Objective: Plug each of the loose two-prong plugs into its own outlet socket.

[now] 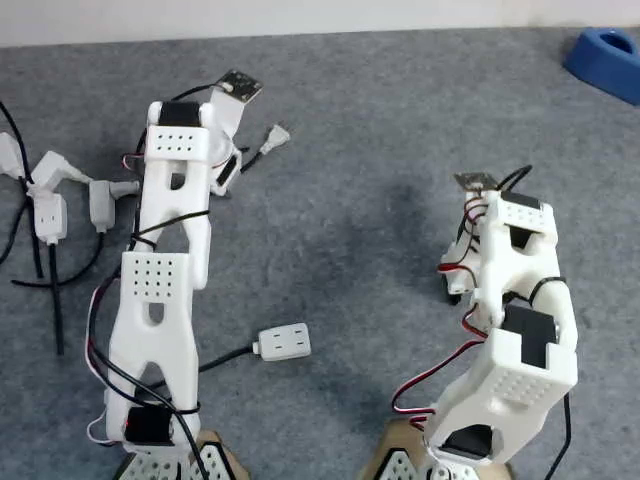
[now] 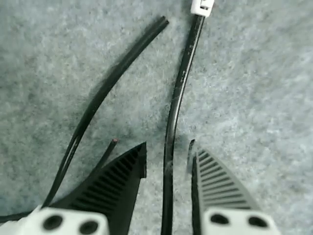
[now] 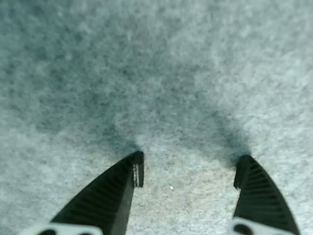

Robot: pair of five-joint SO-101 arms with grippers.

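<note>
Entry, left arm: the left pincer [image 2: 167,151] is being held spread. Its two black fingers [image 2: 122,178] are being kept one on either side of a black cord [image 2: 177,98] and are not pressed onto it (contact with the cord cannot be judged). The cord is being traced straight ahead of the pincer to a white two-prong plug [image 2: 202,6], which is lying on the grey desk [image 2: 264,73] a little beyond the fingertips. A second black lead [image 2: 102,93], twin-stranded with a cut end, is being noted beside the cord, slanting away to one side of the pincer.

From the high view, the plug is being seen just ahead of the left pincer, loose on the desk. A white outlet block [image 1: 283,343] is lying well behind that pincer, near the arm's base, with its own black lead attached. More white plug and socket pieces [image 1: 50,200] with black leads are being noted off to the outer side of the left pincer, well apart from it.

Entry, right arm: the right pincer [image 3: 188,169] is being held spread wide, with grey desk surface showing between its fingers. A blue object [image 1: 608,55] is lying far ahead of it, at the desk's corner.
</note>
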